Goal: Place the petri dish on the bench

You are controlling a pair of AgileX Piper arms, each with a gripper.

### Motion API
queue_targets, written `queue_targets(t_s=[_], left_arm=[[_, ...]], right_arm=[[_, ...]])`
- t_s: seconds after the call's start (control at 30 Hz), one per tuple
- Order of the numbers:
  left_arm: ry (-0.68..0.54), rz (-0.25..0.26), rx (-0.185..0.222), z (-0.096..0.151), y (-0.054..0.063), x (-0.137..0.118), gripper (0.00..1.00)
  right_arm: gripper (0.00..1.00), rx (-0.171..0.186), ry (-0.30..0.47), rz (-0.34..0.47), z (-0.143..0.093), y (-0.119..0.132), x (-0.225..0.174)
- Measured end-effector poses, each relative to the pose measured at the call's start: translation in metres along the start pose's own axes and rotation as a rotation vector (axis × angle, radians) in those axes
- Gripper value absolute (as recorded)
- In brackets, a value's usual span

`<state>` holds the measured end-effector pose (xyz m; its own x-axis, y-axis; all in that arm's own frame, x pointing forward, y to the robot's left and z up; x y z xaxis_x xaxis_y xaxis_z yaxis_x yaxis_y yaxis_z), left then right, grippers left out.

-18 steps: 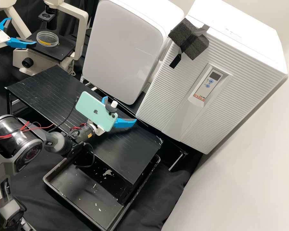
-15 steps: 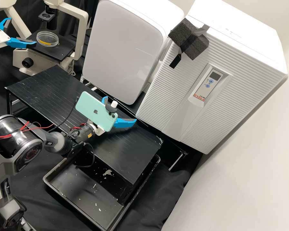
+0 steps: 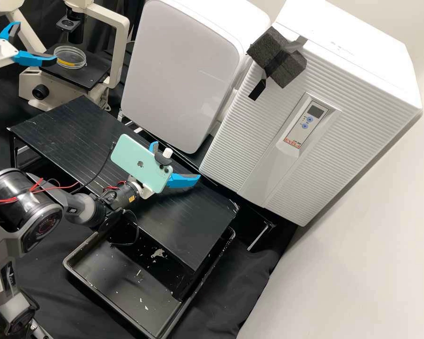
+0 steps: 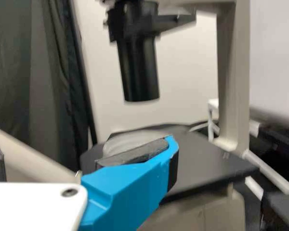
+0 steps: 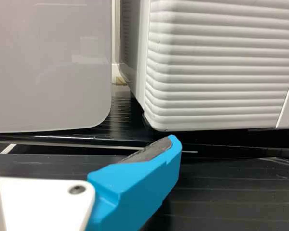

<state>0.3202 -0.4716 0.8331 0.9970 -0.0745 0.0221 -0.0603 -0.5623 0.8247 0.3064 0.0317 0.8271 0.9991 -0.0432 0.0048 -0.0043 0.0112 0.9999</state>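
In the high view my left gripper (image 3: 37,43) stands open beside the microscope stage, one fingertip at the near left edge of the clear petri dish (image 3: 70,57), which has a yellow strip. The dish rests on the black stage (image 3: 87,75). In the left wrist view, the open left gripper (image 4: 82,135) has one finger partly in front of the dish (image 4: 127,140). My right gripper (image 3: 176,160) is open and holds nothing above the black bench (image 3: 61,132). In the right wrist view, the right gripper (image 5: 82,134) has its fingers wide apart before the white cabinets.
The cream microscope arm (image 3: 120,47) rises beside the dish, and its black condenser tube (image 4: 139,67) hangs over the stage. A white rounded cabinet (image 3: 183,70) and a ribbed white incubator (image 3: 264,136) stand behind the bench. A black tray (image 3: 127,282) lies at its near side.
My left gripper has shifted slightly up and to the right in the high view, its fingertip now nearer the dish. The dish and the right arm have kept still.
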Motion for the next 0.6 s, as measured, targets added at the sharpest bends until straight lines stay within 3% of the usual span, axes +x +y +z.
queue_targets(t_s=[0.1, 0.23, 0.33, 0.47, 0.6], left_arm=[[-0.025, 0.011, -0.031, 0.003, 0.004, 0.009, 1.00], [-0.041, -0.020, -0.069, 0.005, 0.005, 0.019, 1.00], [-0.054, -0.042, -0.070, 0.006, 0.002, 0.024, 1.00], [-0.065, -0.075, -0.074, 0.011, -0.005, 0.032, 1.00], [-0.061, -0.139, -0.073, 0.012, -0.020, 0.040, 1.00]], right_arm=[[1.00, 0.000, 0.000, 0.000, 0.000, 0.000, 0.000], [1.00, 0.000, 0.000, 0.000, 0.000, 0.000, 0.000], [1.00, 0.000, 0.000, 0.000, 0.000, 0.000, 0.000], [1.00, 0.000, 0.000, 0.000, 0.000, 0.000, 0.000], [1.00, 0.000, 0.000, 0.000, 0.000, 0.000, 0.000]])
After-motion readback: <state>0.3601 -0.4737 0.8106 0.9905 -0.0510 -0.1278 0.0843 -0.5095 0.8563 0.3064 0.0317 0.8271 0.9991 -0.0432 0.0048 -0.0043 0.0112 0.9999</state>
